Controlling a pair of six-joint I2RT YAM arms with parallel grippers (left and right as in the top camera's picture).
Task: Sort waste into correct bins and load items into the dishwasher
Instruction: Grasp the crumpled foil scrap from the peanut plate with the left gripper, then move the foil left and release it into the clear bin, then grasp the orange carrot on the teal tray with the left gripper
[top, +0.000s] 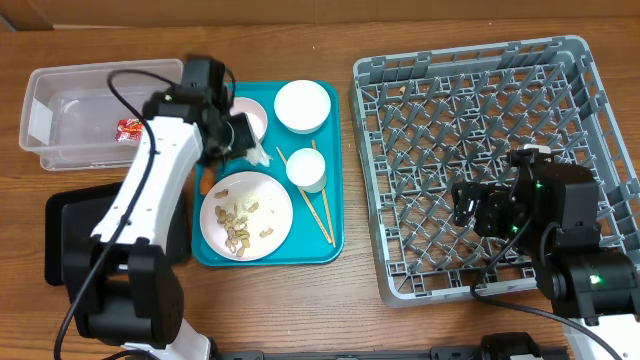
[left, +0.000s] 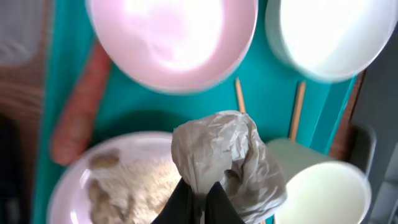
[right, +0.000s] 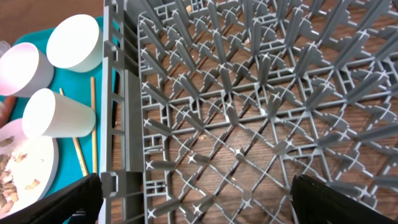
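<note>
My left gripper (top: 238, 140) is shut on the crumpled whitish scrap (top: 256, 153) and holds it above the teal tray; in the left wrist view the scrap (left: 224, 155) is pinched between the fingers (left: 199, 200). Below lie the pink bowl (left: 174, 43), white bowl (left: 329, 31), cup (left: 323, 193), carrot (left: 78, 112), chopsticks (left: 297, 109) and the plate (left: 68, 193) with peanut shells (top: 240, 225). The red wrapper (top: 130, 127) lies in the clear tub (top: 40, 80). My right gripper (top: 470, 210) is open and empty over the grey dish rack (top: 365, 180).
The black tray (top: 60, 240) sits at the front left, partly under my left arm. The teal tray (top: 335, 240) lies between the tub and the rack. The right wrist view shows the rack's pegs (right: 249, 112) and the cup (right: 56, 112).
</note>
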